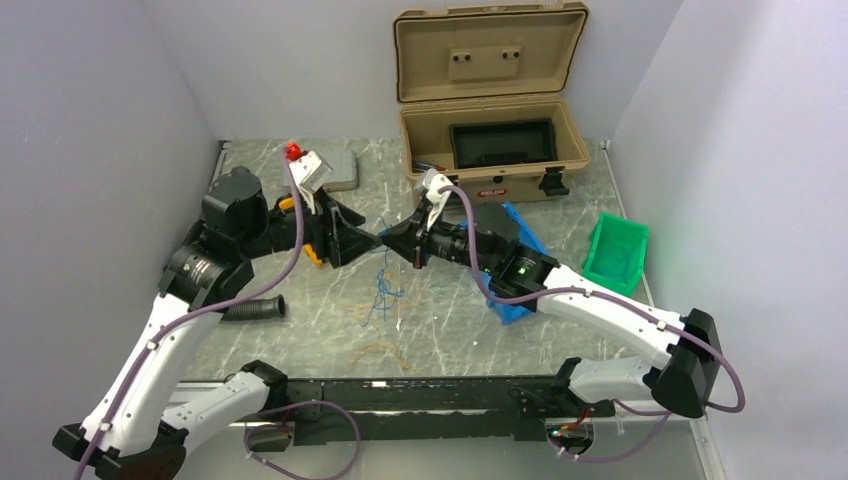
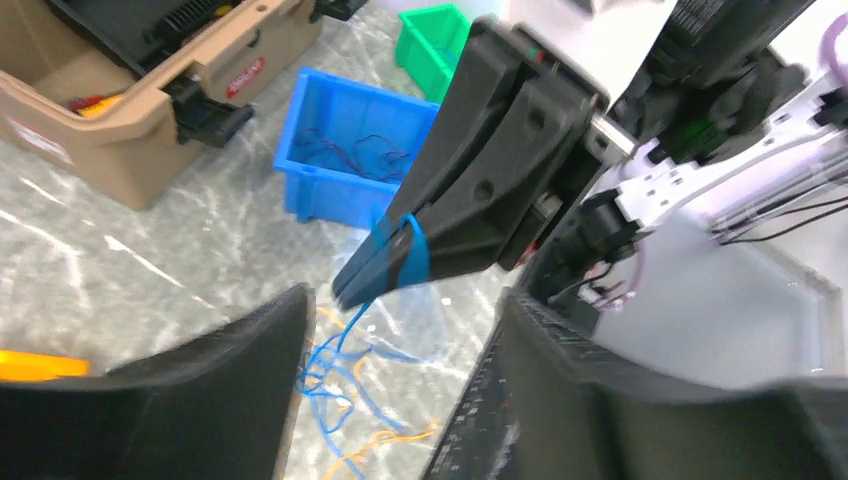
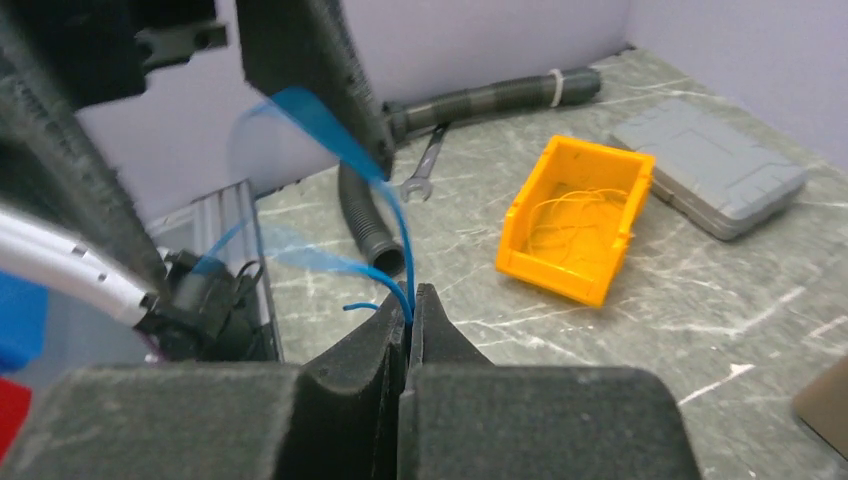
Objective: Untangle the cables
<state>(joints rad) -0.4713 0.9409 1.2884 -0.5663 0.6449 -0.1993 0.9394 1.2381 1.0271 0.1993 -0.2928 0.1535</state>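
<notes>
Hanging from the clenched right end effector (image 3: 410,300), one blue cable (image 3: 398,225) is pinched between its pressed-together fingers above the bench (image 1: 470,340). The other cables (image 1: 385,292) lie below in a loose blue and orange-yellow tangle. The left end effector (image 2: 400,305) is released, fingers spread either side of the right one's tip.

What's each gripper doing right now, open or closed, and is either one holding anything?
Left gripper: open, fingers spread wide.
Right gripper: closed on a thin blue wire.
</notes>
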